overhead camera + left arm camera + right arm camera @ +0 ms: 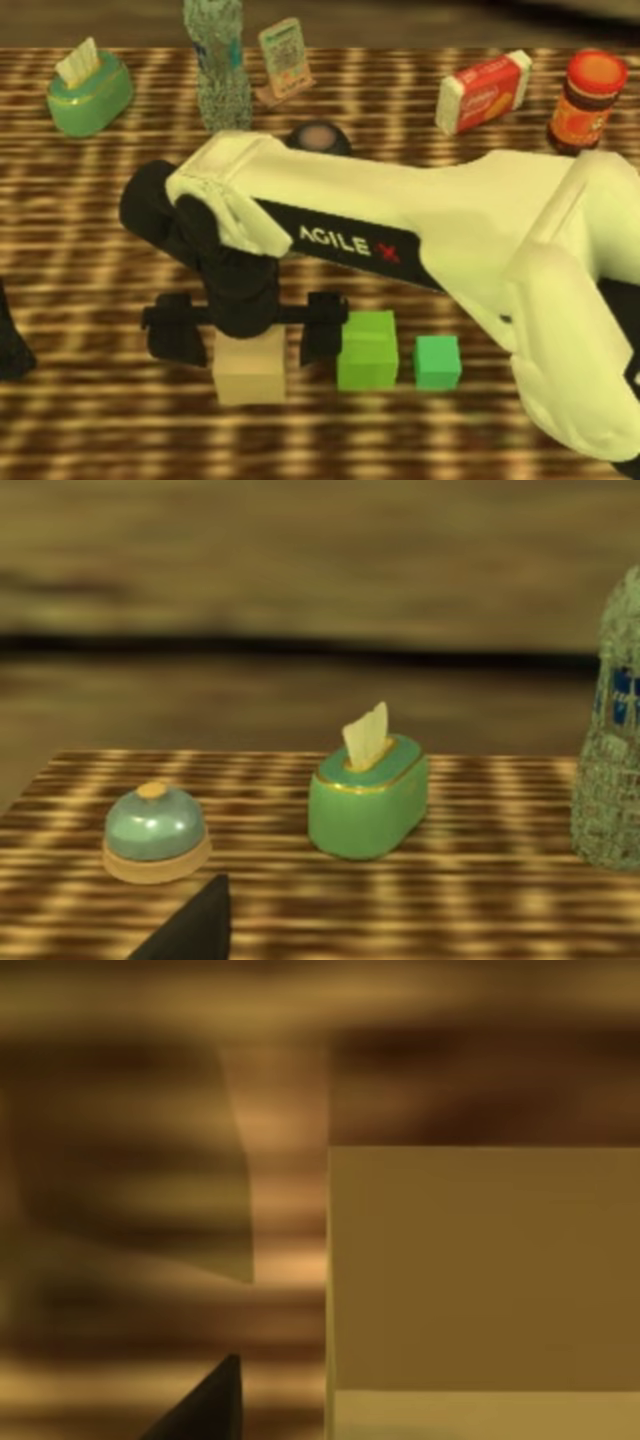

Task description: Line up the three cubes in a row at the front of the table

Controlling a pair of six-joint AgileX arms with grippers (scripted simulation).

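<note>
The big white right arm reaches across the table (90, 300), and on its side you can read "AGILE X" in white letters with a red X. Its right gripper (250, 328) hangs just over the pale beige cube (249, 372), with its two black fingers (176, 328) spread wide, one on each side, not squeezing it. The lime-green cube (367, 350) sits just beside the beige cube, and the small teal-green cube (437, 361) sits just past the lime one, so all three make a row. Far behind the beige cube stand a green tissue box (88, 93), a clear bottle (218, 70) and a red-lidded jar (586, 102); their labels are too blurry to read. The left gripper (10, 345) waits far off to the side of the beige cube, and I cannot tell how its fingers are.
</note>
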